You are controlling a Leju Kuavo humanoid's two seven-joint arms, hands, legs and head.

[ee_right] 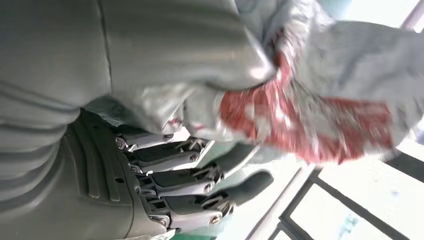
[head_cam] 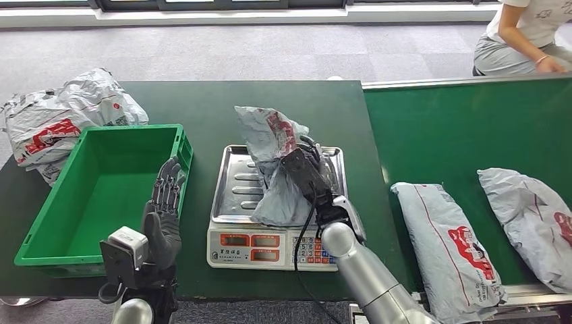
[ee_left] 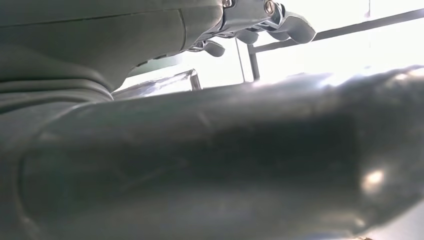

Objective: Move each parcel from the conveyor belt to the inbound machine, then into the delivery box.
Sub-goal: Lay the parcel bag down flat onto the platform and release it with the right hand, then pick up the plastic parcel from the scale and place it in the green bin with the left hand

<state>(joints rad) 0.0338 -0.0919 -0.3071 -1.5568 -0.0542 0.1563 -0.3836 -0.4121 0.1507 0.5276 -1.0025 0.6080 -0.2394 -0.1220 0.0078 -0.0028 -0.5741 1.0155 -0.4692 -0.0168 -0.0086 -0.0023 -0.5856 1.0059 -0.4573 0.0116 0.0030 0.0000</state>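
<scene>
A crumpled grey parcel (head_cam: pixel 273 152) with red print stands on the steel tray (head_cam: pixel 229 192) of the weighing scale (head_cam: pixel 266 248), the inbound machine. My right hand (head_cam: pixel 307 174) grips the parcel from its right side, and part of the bag rises above the hand. Seen from the right wrist, the thumb lies over the parcel (ee_right: pixel 325 100) and the dark fingers (ee_right: pixel 175 177) reach under it. Beside the right wall of the green delivery box (head_cam: pixel 40 233), my left hand (head_cam: pixel 164 206) is raised with straight, spread fingers and holds nothing. Its fingertips (ee_left: pixel 285 22) appear against bright light.
Two more grey parcels (head_cam: pixel 448 236) (head_cam: pixel 533 216) lie on the green conveyor belt (head_cam: pixel 459 128) at the right. A pile of parcels (head_cam: pixel 61 121) sits left of the box. A person (head_cam: pixel 526 34) crouches beyond the belt's far end.
</scene>
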